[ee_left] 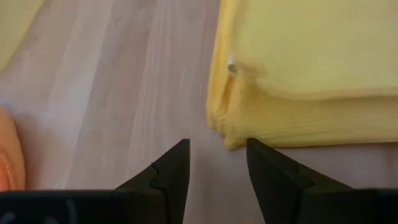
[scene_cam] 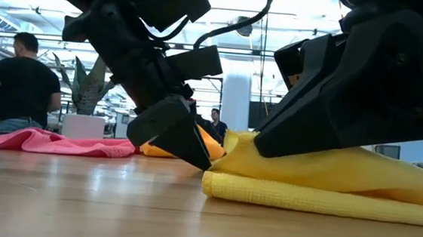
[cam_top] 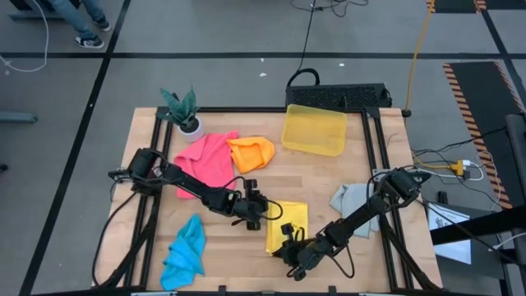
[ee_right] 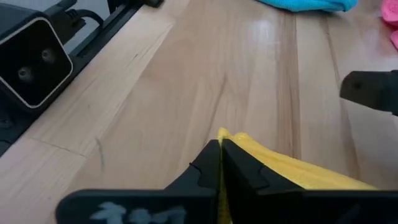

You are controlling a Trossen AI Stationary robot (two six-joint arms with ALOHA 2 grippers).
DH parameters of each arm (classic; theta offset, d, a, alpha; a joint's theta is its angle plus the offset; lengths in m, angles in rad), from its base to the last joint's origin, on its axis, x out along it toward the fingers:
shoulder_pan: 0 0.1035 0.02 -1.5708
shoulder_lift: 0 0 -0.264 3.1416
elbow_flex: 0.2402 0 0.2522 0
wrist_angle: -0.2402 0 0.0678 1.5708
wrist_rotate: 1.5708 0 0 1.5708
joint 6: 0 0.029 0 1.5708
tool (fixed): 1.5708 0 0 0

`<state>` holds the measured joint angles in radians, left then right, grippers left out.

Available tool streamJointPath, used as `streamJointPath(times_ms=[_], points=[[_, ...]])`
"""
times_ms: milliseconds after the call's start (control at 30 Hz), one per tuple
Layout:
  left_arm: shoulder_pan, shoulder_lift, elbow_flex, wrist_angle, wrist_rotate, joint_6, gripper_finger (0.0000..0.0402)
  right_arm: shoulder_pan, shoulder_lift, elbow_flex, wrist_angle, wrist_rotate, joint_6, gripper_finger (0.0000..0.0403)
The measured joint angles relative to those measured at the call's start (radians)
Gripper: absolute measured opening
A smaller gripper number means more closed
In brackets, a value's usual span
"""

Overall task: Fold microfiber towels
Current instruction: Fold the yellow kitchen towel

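Microfiber towels are spread over the wooden surface [cam_top: 329,177]. In the high view the yellow towel [cam_top: 292,220] is seen folded in the lower middle of the frame, the pink towel [cam_top: 207,159] and the orange towel [cam_top: 251,152] are seen touching above and left of centre, the blue towel [cam_top: 186,251] is crumpled at the lower left, and the grey towel [cam_top: 352,199] is partly covered by the right arm at the middle right. A translucent yellow bin [cam_top: 313,130] is placed at the upper middle, and a small potted plant [cam_top: 182,110] at the upper left of the surface.

The left gripper [ee_left: 217,155] is held low over bare wood just beside the left edge of the yellow towel, its fingers parted by a narrow gap with nothing between them. The right gripper [ee_right: 221,149] is pinched closed on a corner of the yellow towel at that towel's lower edge.

In the low view a person [scene_cam: 22,81] is seen seated at the far left, behind the pink towel.
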<state>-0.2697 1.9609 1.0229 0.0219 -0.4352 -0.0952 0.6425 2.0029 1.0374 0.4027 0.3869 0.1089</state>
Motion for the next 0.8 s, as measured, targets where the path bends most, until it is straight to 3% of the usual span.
streamJointPath(times_ms=[67, 267, 367, 467, 667, 800], points=[[0.002, 0.001, 0.000, 0.003, -0.010, 0.008, 0.0159, -0.004, 0.000, -0.011, 0.015, -0.013, 0.011, 0.0016], [0.002, 0.002, 0.000, 0.005, -0.014, 0.008, 0.0159, -0.054, 0.000, -0.016, 0.138, -0.299, 0.045, 0.0088], [0.001, 0.002, 0.000, 0.008, -0.014, 0.007, 0.0159, -0.079, -0.026, -0.016, 0.074, -0.337, 0.036, 0.0132], [0.001, 0.002, -0.001, 0.009, -0.014, -0.002, 0.0159, -0.106, -0.115, -0.016, -0.100, -0.273, 0.068, 0.0163], [0.001, 0.002, -0.001, 0.016, -0.014, -0.013, 0.0159, -0.144, -0.300, -0.016, -0.492, 0.058, 0.221, 0.0168], [0.001, 0.002, -0.002, 0.040, -0.014, -0.016, 0.0159, -0.223, -0.328, -0.073, -0.463, 0.024, 0.218, 0.0149]])
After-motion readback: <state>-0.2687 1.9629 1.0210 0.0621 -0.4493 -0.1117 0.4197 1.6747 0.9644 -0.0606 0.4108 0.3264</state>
